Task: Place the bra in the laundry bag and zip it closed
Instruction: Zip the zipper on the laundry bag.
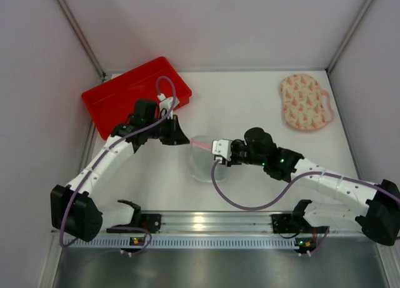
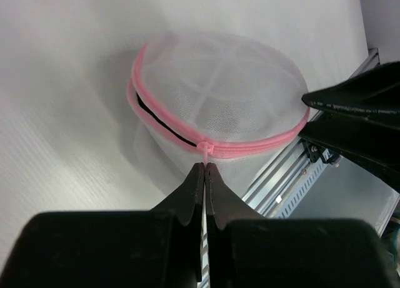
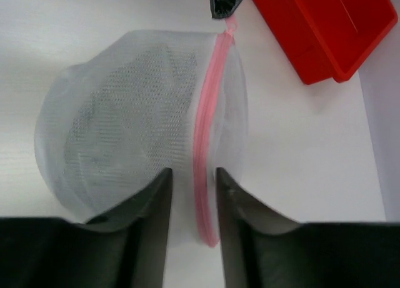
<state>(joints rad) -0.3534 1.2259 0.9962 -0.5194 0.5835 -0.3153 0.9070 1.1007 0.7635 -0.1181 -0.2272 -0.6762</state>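
The laundry bag (image 1: 204, 160), a round white mesh pouch with a pink zip, lies mid-table between my two grippers. My left gripper (image 2: 205, 165) is shut on the pink zip pull (image 2: 205, 150). To the left of the pull the zip gapes open in a dark slit (image 2: 157, 121). My right gripper (image 3: 192, 175) is open around the bag's pink zip rim (image 3: 201, 163), one finger on each side. The bra shows only as a dark shape through the mesh (image 3: 115, 135). In the top view the left gripper (image 1: 186, 140) and right gripper (image 1: 215, 152) meet at the bag.
A red tray (image 1: 134, 94) stands at the back left, close behind the left wrist. A peach patterned oval piece with pink trim (image 1: 304, 102) lies at the back right. An aluminium rail (image 1: 206, 222) runs along the near edge. Walls close in both sides.
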